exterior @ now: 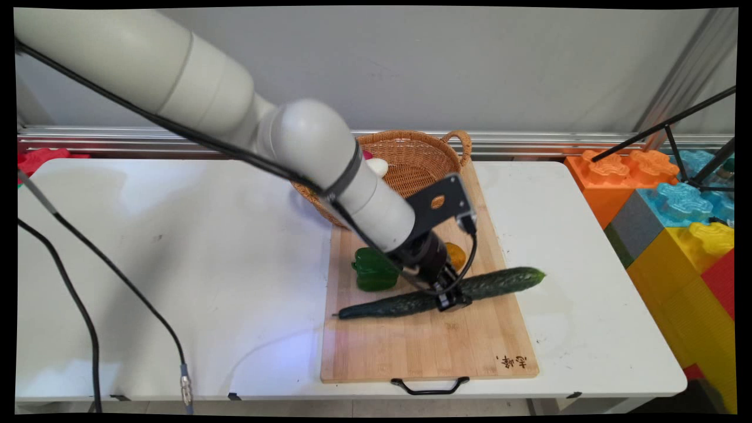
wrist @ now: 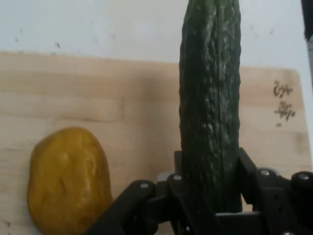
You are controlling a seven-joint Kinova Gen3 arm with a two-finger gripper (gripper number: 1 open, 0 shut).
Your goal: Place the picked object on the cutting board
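A long dark green cucumber [exterior: 493,285] is held just above the wooden cutting board [exterior: 435,346]. My gripper [exterior: 451,298] is at its middle, and its two fingers press against both sides of the cucumber [wrist: 210,112]. A yellow-orange fruit [wrist: 68,178] rests on the board just beside the gripper; in the main view this yellow-orange fruit [exterior: 456,255] peeks out behind the wrist. A green bell pepper [exterior: 373,270] sits on the board left of the gripper.
A wicker basket [exterior: 420,155] stands at the board's far end, holding a white and a pink item. Coloured foam blocks [exterior: 675,205] and a black tripod [exterior: 675,135] stand to the right of the table. Black cables [exterior: 88,329] hang at left.
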